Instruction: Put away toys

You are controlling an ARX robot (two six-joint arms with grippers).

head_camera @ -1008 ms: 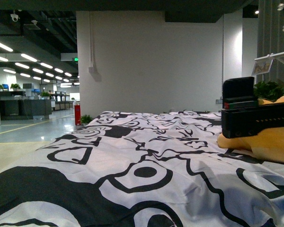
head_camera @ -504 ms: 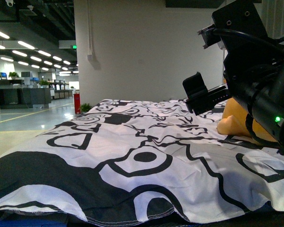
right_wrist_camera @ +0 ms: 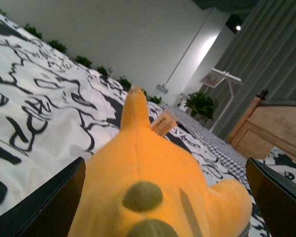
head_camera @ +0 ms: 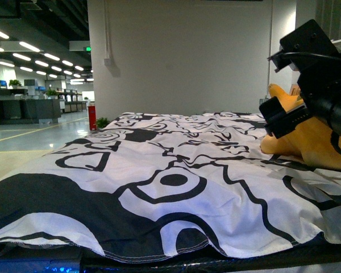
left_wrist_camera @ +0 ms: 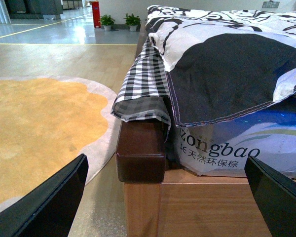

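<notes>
The orange-yellow plush toy (head_camera: 315, 142) lies on the black-and-white patterned bedspread (head_camera: 176, 187) at the right of the front view. My right gripper (head_camera: 287, 116) hangs just over it, open, its black arm covering part of the toy. In the right wrist view the toy (right_wrist_camera: 153, 187) fills the space between the open fingers (right_wrist_camera: 44, 207), with a pointed ear, a paper tag (right_wrist_camera: 164, 123) and dark spots showing. My left gripper (left_wrist_camera: 165, 197) is open and empty, low beside the bed's wooden corner post (left_wrist_camera: 140, 148), and is out of the front view.
The wooden bed frame (left_wrist_camera: 212, 207) and a plastic-wrapped mattress (left_wrist_camera: 222, 148) fill the left wrist view, with a checked sheet (left_wrist_camera: 143, 84) hanging over the corner. A yellow rug (left_wrist_camera: 34, 128) lies on the floor. The bed has a wooden headboard (right_wrist_camera: 271, 128), and a white stand (right_wrist_camera: 222, 81) stands beyond the bed.
My right arm has shifted only slightly and is still close to the plush toy. The front camera view has shifted slightly.
</notes>
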